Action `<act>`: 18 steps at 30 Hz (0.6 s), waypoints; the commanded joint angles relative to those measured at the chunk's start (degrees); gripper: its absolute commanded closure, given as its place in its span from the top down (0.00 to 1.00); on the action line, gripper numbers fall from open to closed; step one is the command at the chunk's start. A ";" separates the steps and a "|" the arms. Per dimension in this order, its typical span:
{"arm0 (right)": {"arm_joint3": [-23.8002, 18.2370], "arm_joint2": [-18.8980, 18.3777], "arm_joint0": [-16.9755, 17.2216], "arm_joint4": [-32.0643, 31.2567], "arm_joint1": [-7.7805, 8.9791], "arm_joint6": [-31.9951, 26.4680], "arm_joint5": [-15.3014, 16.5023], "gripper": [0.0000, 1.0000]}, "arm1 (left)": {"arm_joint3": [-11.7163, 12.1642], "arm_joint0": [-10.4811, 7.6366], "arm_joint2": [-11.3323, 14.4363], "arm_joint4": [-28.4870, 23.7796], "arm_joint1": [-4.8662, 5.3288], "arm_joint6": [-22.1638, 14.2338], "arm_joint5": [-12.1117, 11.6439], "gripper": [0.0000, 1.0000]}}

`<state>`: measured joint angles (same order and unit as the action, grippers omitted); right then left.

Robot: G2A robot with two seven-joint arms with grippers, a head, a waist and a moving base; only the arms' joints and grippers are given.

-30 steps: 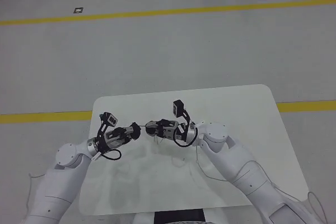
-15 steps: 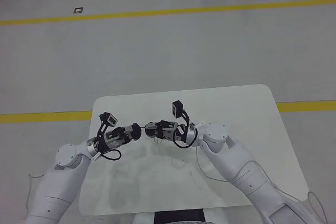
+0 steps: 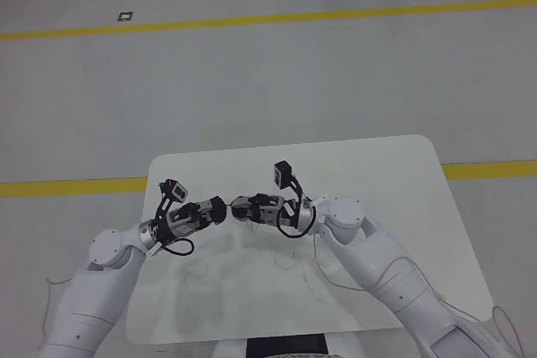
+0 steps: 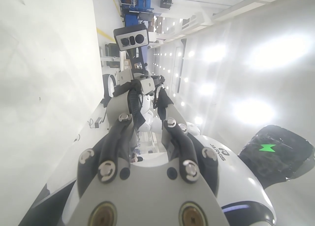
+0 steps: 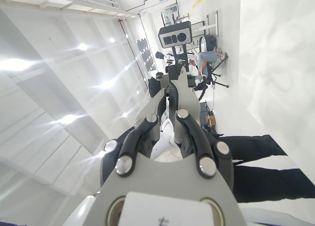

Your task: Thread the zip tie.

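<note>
Both left gripper (image 3: 218, 208) and right gripper (image 3: 236, 207) clamp the zip tie (image 3: 227, 204).

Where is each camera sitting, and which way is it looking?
Top view: up on the robot above its arms, looking down at the white table; both arms show, left gripper and right gripper nearly meeting.
Left wrist view: on the left wrist, looking along its own gripper toward the right arm's camera.
Right wrist view: on the right wrist, looking along its own gripper toward the left arm's camera.
Shared: the wrist views face each other, so each shows the other arm's camera.
</note>
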<state>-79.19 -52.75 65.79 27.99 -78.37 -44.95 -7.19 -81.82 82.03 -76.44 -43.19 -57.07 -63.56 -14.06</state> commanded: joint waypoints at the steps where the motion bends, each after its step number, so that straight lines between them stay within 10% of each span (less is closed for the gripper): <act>1: 0.04 0.12 -0.07 -0.04 -0.01 -0.03 0.00 0.00 | 0.03 -0.05 0.04 0.03 0.02 -0.08 0.07 0.17; 18: 0.51 1.02 -0.64 0.15 -0.16 0.36 -0.04 0.00 | 0.29 -0.44 0.50 0.35 0.15 -0.46 0.37 0.11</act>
<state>-78.71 -51.74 65.17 28.10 -78.53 -44.63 -7.26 -81.54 81.61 -75.96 -42.86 -56.93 -64.01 -13.68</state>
